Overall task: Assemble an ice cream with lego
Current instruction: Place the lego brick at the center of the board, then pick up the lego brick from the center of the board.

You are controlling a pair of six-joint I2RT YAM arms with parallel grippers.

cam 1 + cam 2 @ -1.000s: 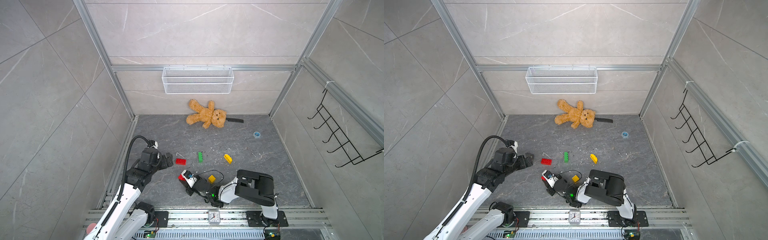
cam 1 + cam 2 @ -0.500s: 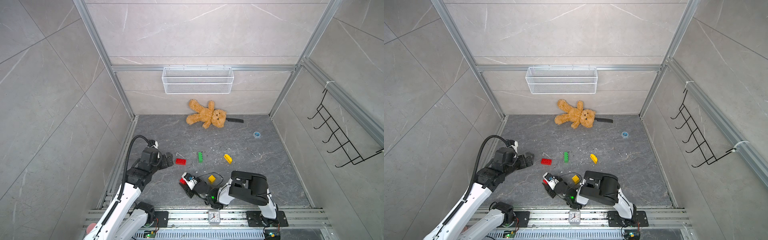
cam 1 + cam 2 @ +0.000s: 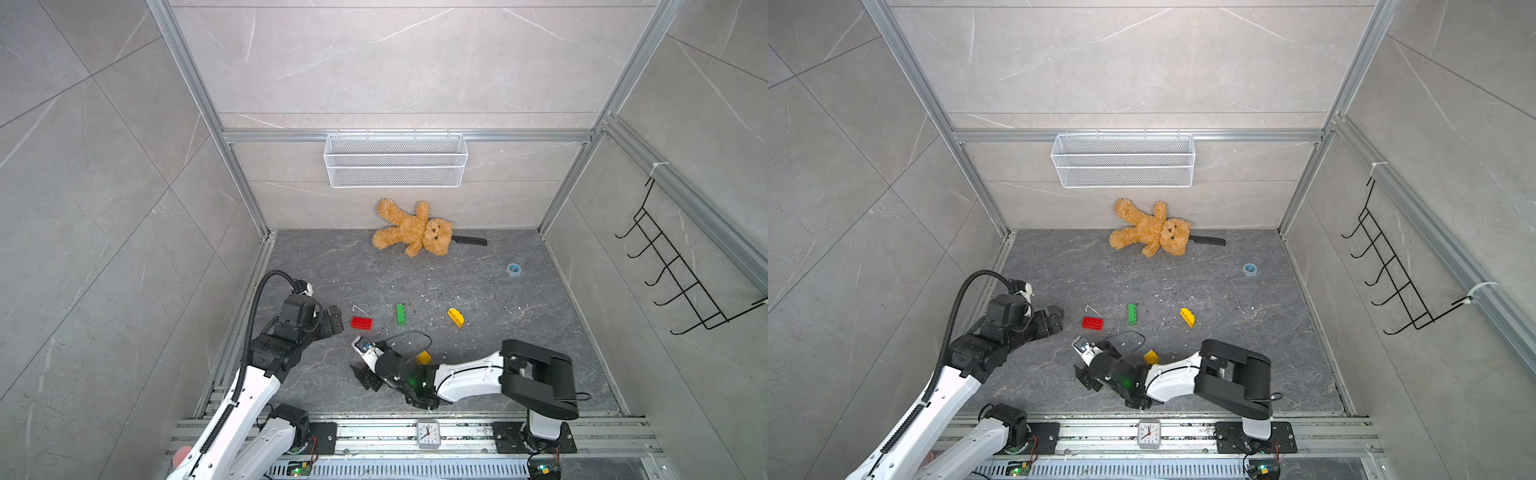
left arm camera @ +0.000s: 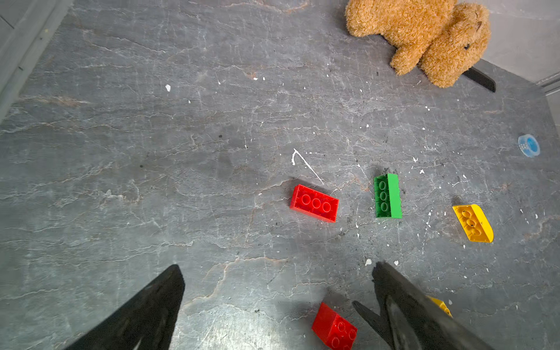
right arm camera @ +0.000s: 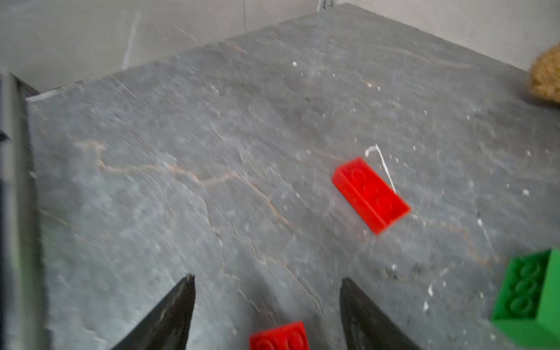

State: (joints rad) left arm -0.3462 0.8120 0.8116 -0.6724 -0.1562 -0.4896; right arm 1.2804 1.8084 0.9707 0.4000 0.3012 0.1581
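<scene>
Read the grey floor [image 3: 332, 270] as a clock face in the top views, with twelve at the back wall. Nothing is stacked: every brick in sight lies on its own on the slab.

Near the middle, the green brick [image 3: 400, 313] lies on its side, its long axis running twelve to six. At its nine o'clock, a little way off, is the long red brick [image 3: 361, 323], hollow underside up. At its three o'clock lies the rounded yellow brick [image 3: 455, 317], also tipped over. At five o'clock from the green one, the square yellow brick [image 3: 423, 357] sits tight beside the right arm's wrist.

The left gripper [image 3: 334, 320] is at nine o'clock of the long red brick, just beside it. Its fingers are spread wide, and the left wrist view shows bare slab and the small red brick between them.

The right gripper [image 5: 267, 278] is low at seven o'clock from the green brick. Its fingers are parted, with the small red brick [image 5: 280, 336] lying on the floor between them. That wrist view is blurred, but the brick looks clear of both fingers, so it is not pinched. The gripper's body hides this brick in both top views.

Far off at twelve sprawls a teddy bear [image 3: 411, 232], and a blue tape roll [image 3: 514, 269] lies out at two o'clock.
</scene>
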